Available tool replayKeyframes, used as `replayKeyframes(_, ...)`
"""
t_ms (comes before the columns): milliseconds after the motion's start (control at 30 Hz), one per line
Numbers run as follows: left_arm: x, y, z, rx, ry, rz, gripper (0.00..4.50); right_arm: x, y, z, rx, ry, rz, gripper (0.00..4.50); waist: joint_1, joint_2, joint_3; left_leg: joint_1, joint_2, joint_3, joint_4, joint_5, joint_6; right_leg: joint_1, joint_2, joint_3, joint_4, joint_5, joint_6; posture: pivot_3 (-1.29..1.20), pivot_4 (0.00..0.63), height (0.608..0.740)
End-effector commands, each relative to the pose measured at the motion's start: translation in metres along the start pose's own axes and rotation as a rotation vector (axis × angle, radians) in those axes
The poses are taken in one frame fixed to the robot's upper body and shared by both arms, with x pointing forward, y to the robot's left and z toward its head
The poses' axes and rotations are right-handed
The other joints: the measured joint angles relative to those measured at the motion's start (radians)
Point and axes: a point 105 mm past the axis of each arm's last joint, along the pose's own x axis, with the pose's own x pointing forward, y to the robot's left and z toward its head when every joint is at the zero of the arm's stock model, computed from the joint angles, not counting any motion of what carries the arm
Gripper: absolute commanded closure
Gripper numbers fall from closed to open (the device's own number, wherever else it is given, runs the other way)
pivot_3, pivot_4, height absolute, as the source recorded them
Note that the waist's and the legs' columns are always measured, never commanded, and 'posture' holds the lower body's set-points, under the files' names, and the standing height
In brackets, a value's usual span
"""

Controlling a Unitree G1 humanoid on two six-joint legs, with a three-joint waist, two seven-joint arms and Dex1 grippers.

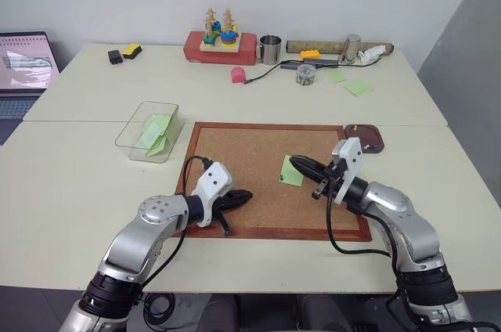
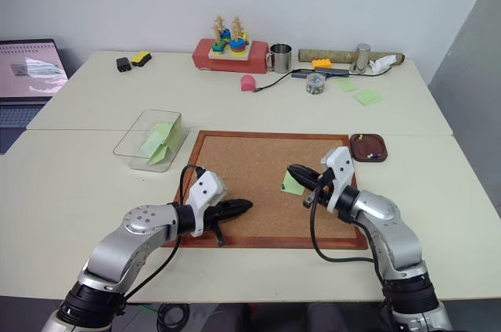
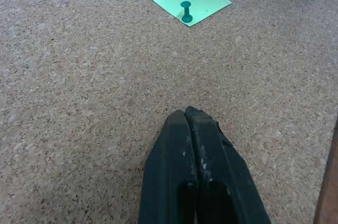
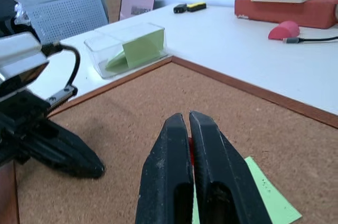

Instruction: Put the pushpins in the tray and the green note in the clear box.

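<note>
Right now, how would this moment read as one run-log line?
right gripper: shut on red pushpin, above green note | left gripper: shut, empty, over cork board | green note: on cork board, teal pin in it

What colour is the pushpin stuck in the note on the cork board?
Teal green pushpin, clearest in the left wrist view.

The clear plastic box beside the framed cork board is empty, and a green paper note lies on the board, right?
Not empty: the clear plastic box holds light green paper notes, plain in the right wrist view. A green paper note does lie on the cork board.
</note>
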Motion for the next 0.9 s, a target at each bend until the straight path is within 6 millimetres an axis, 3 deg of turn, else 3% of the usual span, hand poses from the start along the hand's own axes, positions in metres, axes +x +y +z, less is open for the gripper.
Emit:
replayKeyframes(33,0.003,-0.005,-0.009,-0.018,0.037,-0.019,4.50,-0.002,-0.017,0.024,-0.028,-0.062,-0.069,4.47,0.000,0.000,0.000,0.000,0.000,0.000,0.000,0.000,0.000,0.000,0.000,0.000,0.000,0.000,0.000,0.00,0.150,0.740)
replayKeyframes(67,0.003,-0.005,-0.009,-0.018,0.037,-0.020,4.50,-0.004,-0.029,0.024,-0.047,-0.049,-0.125,4.47,0.000,0.000,0.000,0.000,0.000,0.000,0.000,0.000,0.000,0.000,0.000,0.000,0.000,0.000,0.000,0.00,0.150,0.740)
replayKeyframes(133,0.003,-0.005,-0.009,-0.018,0.038,-0.022,4.50,-0.013,-0.080,0.024,-0.116,0.005,-0.353,4.47,0.001,0.000,0.000,0.000,0.000,0.000,0.000,0.000,0.000,0.000,0.000,0.000,0.000,0.000,0.000,0.00,0.150,0.740)
replayKeyframes(200,0.004,-0.004,-0.009,-0.016,0.038,-0.024,4.50,-0.022,-0.114,0.025,-0.137,0.034,-0.495,4.47,0.000,0.000,0.000,0.000,0.000,0.001,0.000,0.000,0.000,0.000,0.000,0.001,0.000,0.000,0.000,0.00,0.150,0.740)
replayKeyframes(367,0.005,-0.003,-0.008,-0.012,0.037,-0.024,4.50,-0.034,-0.163,0.021,-0.078,0.066,-0.676,4.47,0.000,0.000,0.000,0.000,-0.001,0.003,0.000,0.000,0.000,0.000,0.000,0.002,0.000,0.002,-0.001,0.00,0.150,0.740)
replayKeyframes(600,0.002,-0.002,-0.010,-0.014,0.039,-0.017,4.50,-0.041,-0.185,0.012,-0.008,0.087,-0.741,4.47,0.000,0.000,0.000,0.000,-0.001,0.003,0.000,0.000,0.000,-0.001,-0.001,0.002,0.000,0.002,-0.001,0.00,0.150,0.740)
replayKeyframes(900,0.000,-0.003,-0.011,-0.019,0.041,-0.008,4.50,-0.043,-0.191,0.010,0.017,0.083,-0.750,2.32,-0.003,0.001,0.000,0.000,0.000,0.003,-0.001,0.000,0.000,-0.001,-0.001,0.003,0.000,0.002,-0.001,0.00,0.150,0.740)
